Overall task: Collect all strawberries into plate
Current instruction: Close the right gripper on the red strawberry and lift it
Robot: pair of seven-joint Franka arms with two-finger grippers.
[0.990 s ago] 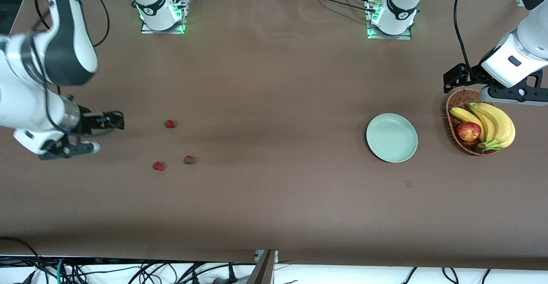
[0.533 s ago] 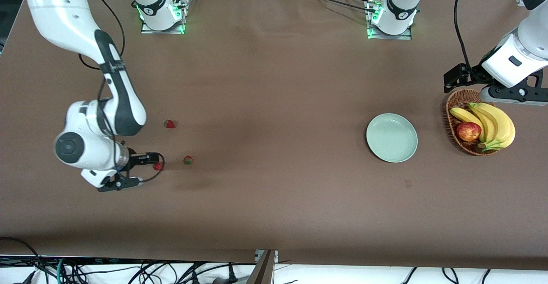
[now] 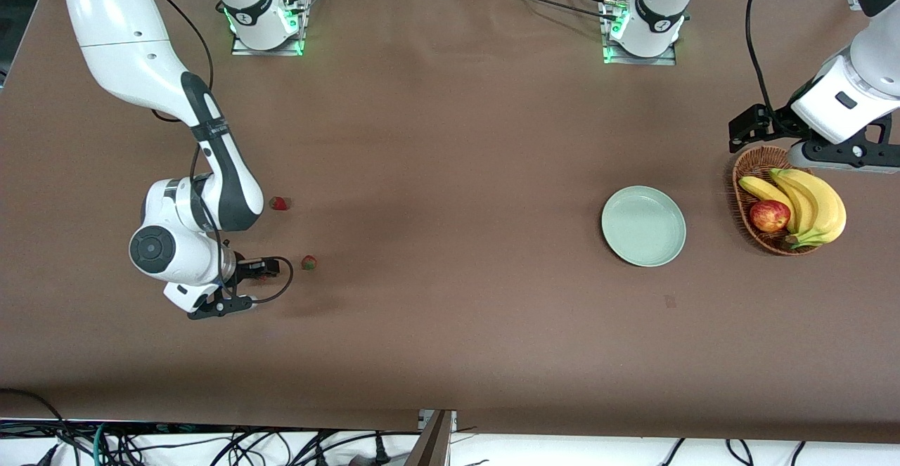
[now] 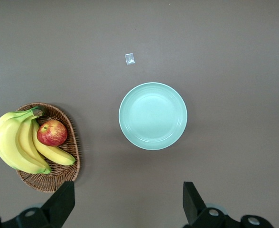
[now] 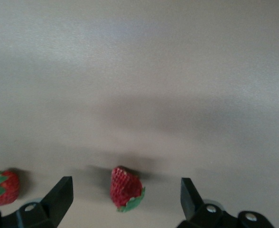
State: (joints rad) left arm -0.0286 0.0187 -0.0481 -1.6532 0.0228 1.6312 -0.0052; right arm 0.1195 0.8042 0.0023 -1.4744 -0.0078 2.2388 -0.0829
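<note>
Three strawberries lie toward the right arm's end of the table. One is farthest from the front camera and one is nearer. The third lies between the open fingers of my right gripper, untouched. In the front view the right gripper covers it. Another strawberry shows at the edge of the right wrist view. The mint-green plate is empty, toward the left arm's end. It also shows in the left wrist view. My left gripper waits open and empty over the basket's edge.
A woven basket with bananas and a red apple stands beside the plate, toward the left arm's end. A small patch marks the cloth nearer to the front camera than the plate.
My right arm has swung in from the table's end and brought its open gripper around the strawberry nearest the front camera. The left arm has not moved.
</note>
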